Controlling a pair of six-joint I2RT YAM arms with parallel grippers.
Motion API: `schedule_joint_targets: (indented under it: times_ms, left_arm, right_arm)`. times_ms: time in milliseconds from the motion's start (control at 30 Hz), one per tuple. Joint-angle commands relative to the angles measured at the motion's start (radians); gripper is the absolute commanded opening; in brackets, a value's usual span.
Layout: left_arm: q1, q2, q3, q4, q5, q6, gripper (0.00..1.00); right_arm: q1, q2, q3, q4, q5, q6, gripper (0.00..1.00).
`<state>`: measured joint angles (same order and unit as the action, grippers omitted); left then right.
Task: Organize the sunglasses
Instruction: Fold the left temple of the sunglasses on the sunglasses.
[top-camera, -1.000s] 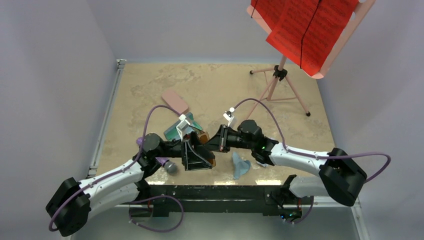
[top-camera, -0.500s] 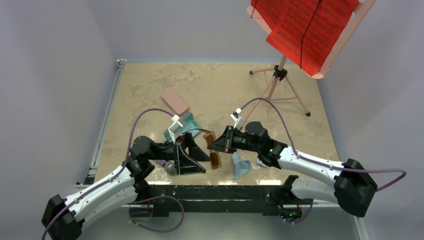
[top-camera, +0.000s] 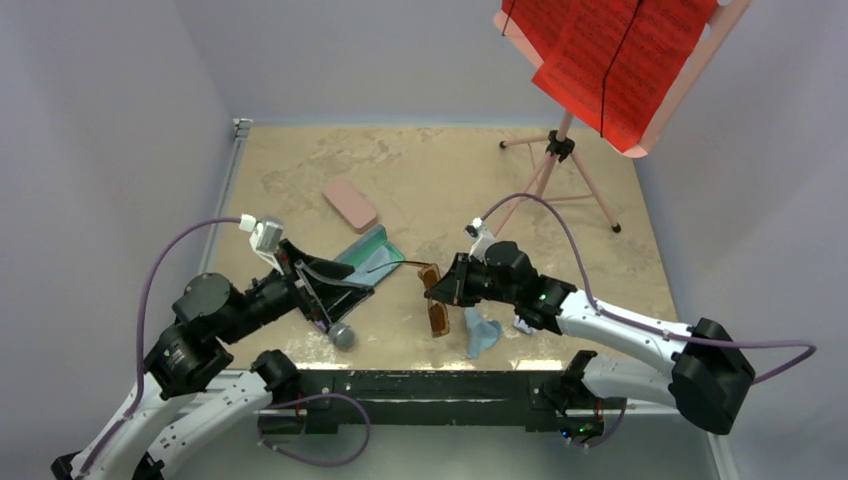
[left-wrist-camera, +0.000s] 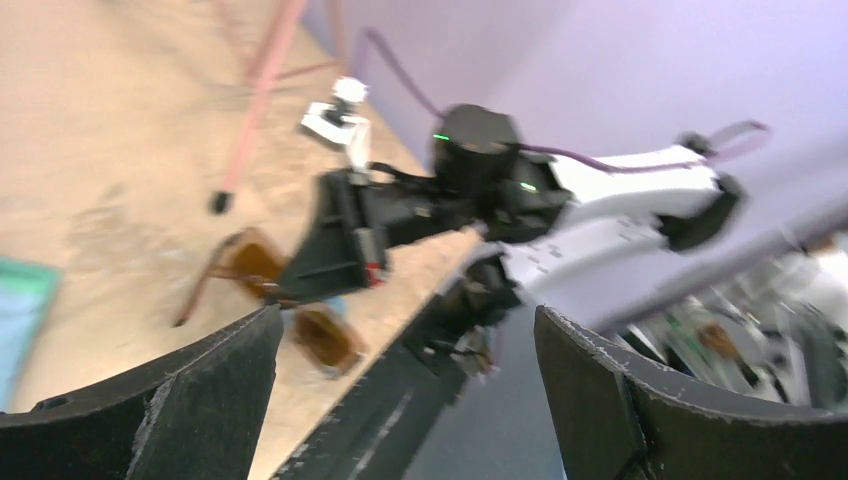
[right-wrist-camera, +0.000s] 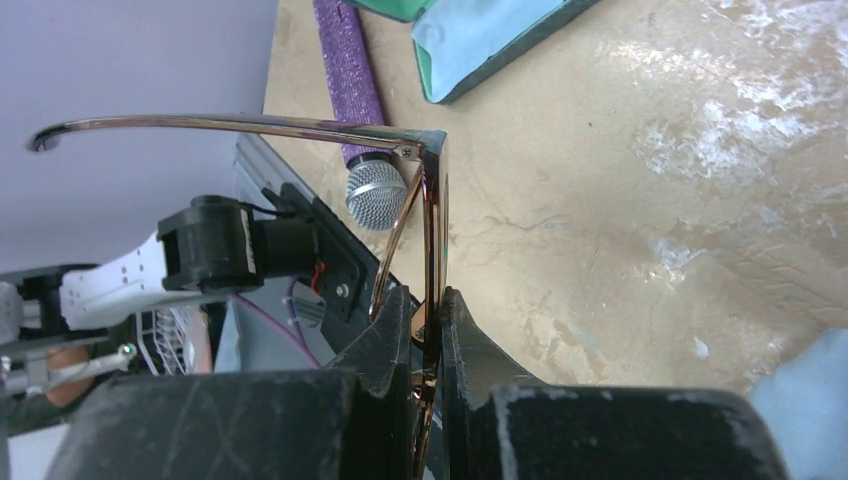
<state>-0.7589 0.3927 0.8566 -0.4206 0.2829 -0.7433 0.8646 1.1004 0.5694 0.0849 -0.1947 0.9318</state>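
The brown thin-framed sunglasses (top-camera: 435, 303) hang just above the table near its front middle, one arm unfolded toward the case. My right gripper (top-camera: 443, 288) is shut on their frame. In the right wrist view its fingers (right-wrist-camera: 395, 330) pinch the frame (right-wrist-camera: 437, 215) edge-on at the gripper (right-wrist-camera: 426, 305). My left gripper (top-camera: 340, 300) is open and empty, drawn back to the left over the open case. In the left wrist view it (left-wrist-camera: 405, 330) frames the sunglasses (left-wrist-camera: 300, 320) from afar. The white sunglasses are out of view.
An open teal case (top-camera: 368, 252) with a light blue cloth inside lies left of centre. A pink case (top-camera: 350, 203) lies behind it. A microphone (top-camera: 340, 334) lies at the front edge, a blue cloth (top-camera: 482, 333) by my right arm. A music stand (top-camera: 560, 160) stands at the back right.
My left arm has pulled back to the left and lifted, away from the sunglasses. My right gripper keeps hold of the brown sunglasses and has turned them more upright.
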Motion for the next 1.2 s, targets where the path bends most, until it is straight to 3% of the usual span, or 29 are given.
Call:
schedule_joint_targets:
  times_ms: [0,100,400,600,733,900,1167]
  left_arm:
    - [0.003,0.076,0.038,-0.160,-0.376,0.061,1.00]
    - [0.003,0.177,0.045,-0.128,-0.455,0.061,1.00]
    - [0.001,0.420,-0.008,0.025,-0.342,0.026,1.00]
    - [0.001,0.419,-0.064,0.079,-0.376,-0.037,1.00]
    - [-0.012,0.423,-0.116,0.220,-0.338,-0.089,1.00]
    - [-0.033,0.476,-0.136,0.264,-0.295,-0.120,1.00]
    - [-0.077,0.456,-0.173,0.276,-0.331,-0.157,1.00]
  right_arm:
    - [0.001,0.027,0.072,0.029,-0.111,-0.120,0.00]
    - [0.002,0.050,0.076,0.074,-0.181,-0.134,0.00]
    - [0.002,0.095,0.083,0.143,-0.231,-0.106,0.00]
    - [0.002,0.075,0.066,0.187,-0.248,-0.113,0.00]
    - [0.003,0.101,0.065,0.259,-0.308,-0.083,0.00]
    - [0.003,0.113,0.050,0.395,-0.337,0.006,0.00]
    - [0.003,0.086,0.032,0.474,-0.259,0.114,0.00]
